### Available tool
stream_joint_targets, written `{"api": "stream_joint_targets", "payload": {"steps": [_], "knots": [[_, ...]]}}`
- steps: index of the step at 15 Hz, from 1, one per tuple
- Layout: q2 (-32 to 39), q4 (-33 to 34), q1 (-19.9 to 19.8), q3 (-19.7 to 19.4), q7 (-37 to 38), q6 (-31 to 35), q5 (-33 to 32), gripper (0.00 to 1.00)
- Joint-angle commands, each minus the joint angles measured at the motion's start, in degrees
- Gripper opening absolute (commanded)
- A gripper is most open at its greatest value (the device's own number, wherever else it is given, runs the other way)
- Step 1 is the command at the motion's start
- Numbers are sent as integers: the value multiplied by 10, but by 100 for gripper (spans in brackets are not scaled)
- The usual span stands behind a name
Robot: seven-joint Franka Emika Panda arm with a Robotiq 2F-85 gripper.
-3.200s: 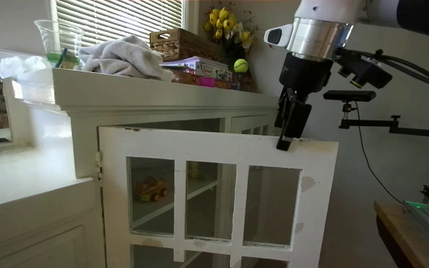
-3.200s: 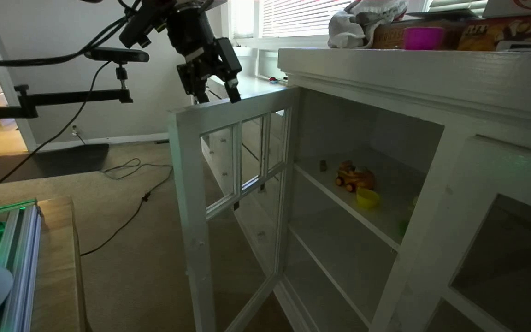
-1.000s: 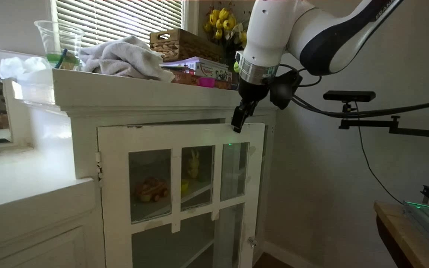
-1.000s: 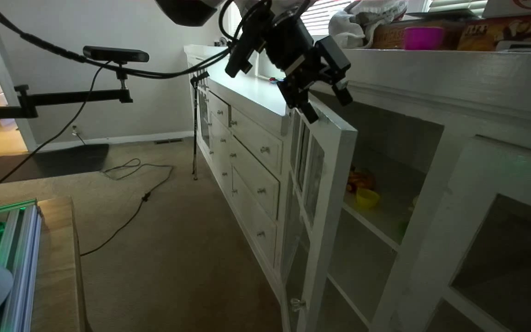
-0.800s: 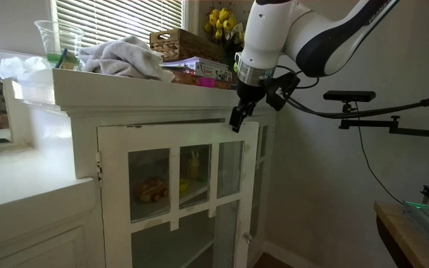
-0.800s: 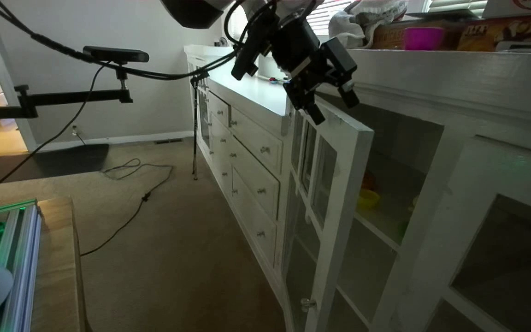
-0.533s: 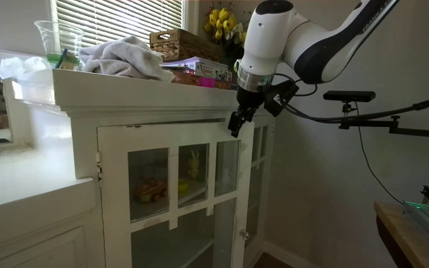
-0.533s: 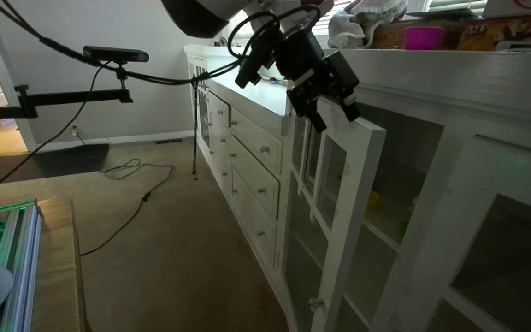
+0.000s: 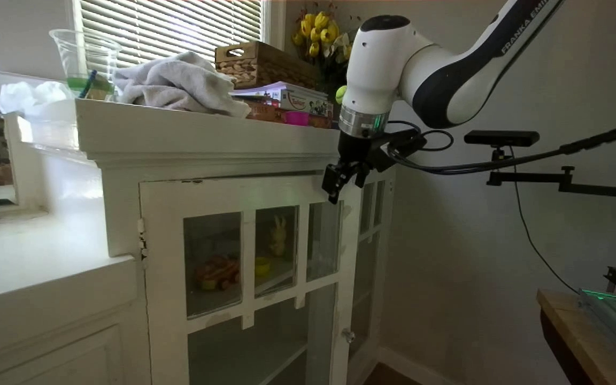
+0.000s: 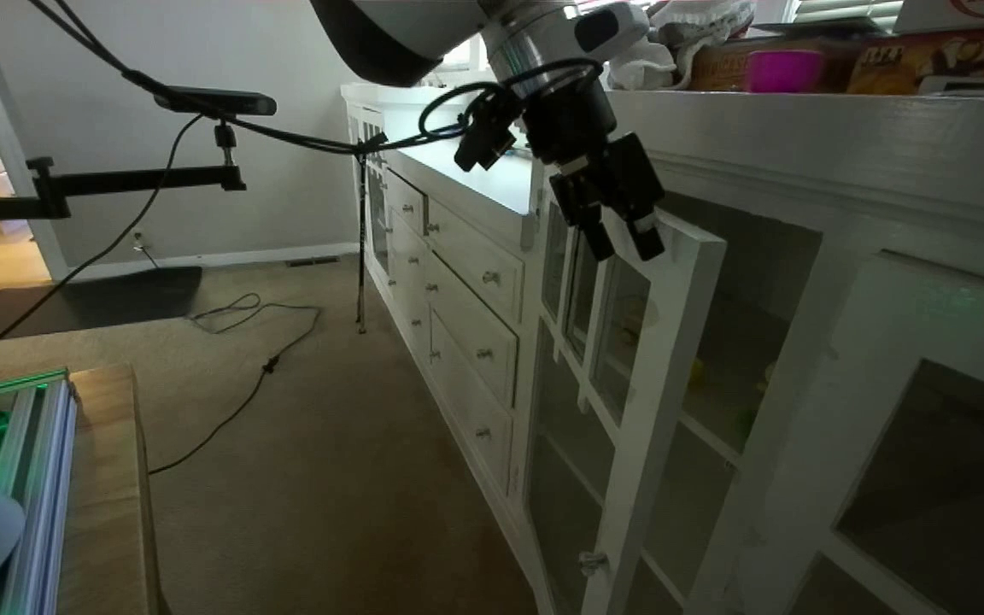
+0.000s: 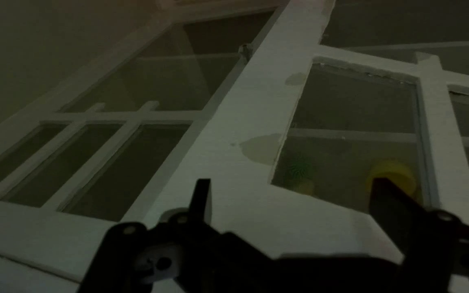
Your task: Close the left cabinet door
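The left cabinet door, white with glass panes, shows in both exterior views (image 9: 247,256) (image 10: 654,367). It stands partly open, with a gap between its free edge and the cabinet frame. My gripper (image 9: 346,192) is at the door's upper free corner, on its outer face. It also shows in the other exterior picture (image 10: 626,248) with two fingers spread and nothing between them. In the wrist view the gripper (image 11: 292,183) is open, with the door (image 11: 263,106) right in front of its fingers. I cannot tell whether the fingertips touch the door.
The matching glass-paned door (image 10: 876,342) is shut beside it. A glass knob (image 9: 348,336) is on the left door's free side. The cabinet top bears a grey towel (image 9: 174,83), basket (image 9: 265,61) and boxes. A wooden table (image 9: 570,326) and a black camera on a stand (image 9: 502,138) stand nearby.
The door has swung from wide open to a narrower gap, with my gripper moving along toward the cabinet. In the last half second the gripper dropped slightly and the door closed a little more.
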Motion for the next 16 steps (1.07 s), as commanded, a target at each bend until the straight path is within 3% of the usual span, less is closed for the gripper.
{"api": "stream_joint_targets", "payload": {"steps": [1,16], "knots": [[28,17,4,-10,-8,25,53,100],[110,127,-18,-12,-52,120,40,100]]}}
